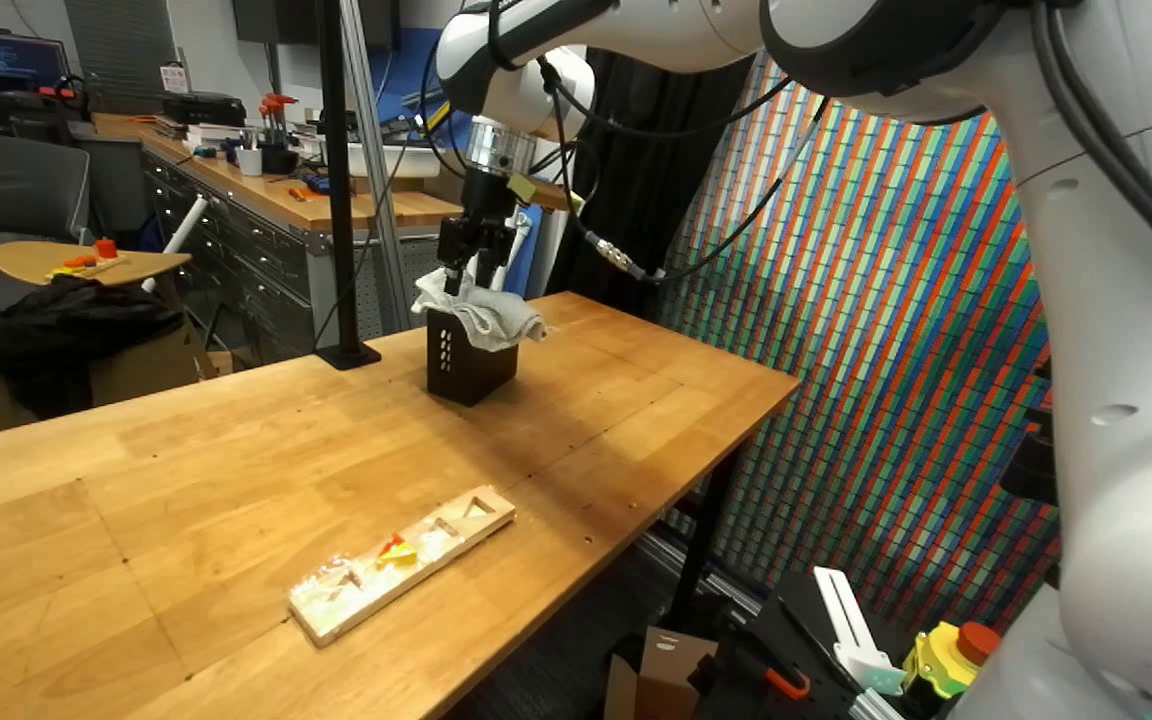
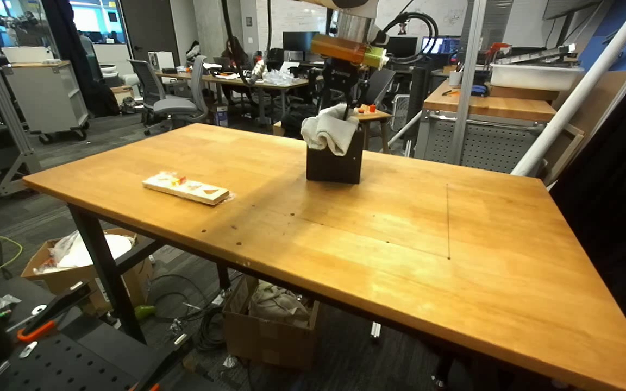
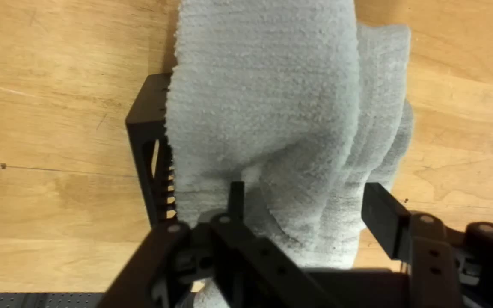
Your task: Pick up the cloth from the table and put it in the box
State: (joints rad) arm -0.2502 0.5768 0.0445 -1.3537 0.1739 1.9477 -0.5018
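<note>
The step in hand appears to be the release. In the wrist view, left to right, come the bare surface [image 3: 58, 222], the slotted wall of the box [image 3: 146, 128], then the cloth [image 3: 272, 107], which covers most of the box's mouth. The end effector [image 3: 307, 207] is released: its fingers [image 3: 381, 218] stand well apart, with folds of cloth loose between them and nothing visibly pinched. In both exterior views the cloth lies heaped on top of the box, a fold hanging outside over a wall. How much of it is inside is hidden.

The next move likely calls for a straight lift that drags no fold along; if the cloth must lie fully inside, the overhang needs tucking in first. A flap could catch on a finger and pull the cloth off.

Containers, left to right in an exterior view: low down, a first carton [image 2: 55, 279] holds clear plastic [image 2: 68, 252] and a round white item [image 2: 101, 250]; the strip [image 2: 199, 193] on the surface has cut-outs, with red and yellow pieces [image 2: 179, 181] lying on it; beneath the surface, a second carton [image 2: 269, 345] holds a beige bundle [image 2: 277, 304]; the box stands upright under its cloth; farther right is a white tub [image 2: 536, 84], its contents unclear.
</note>
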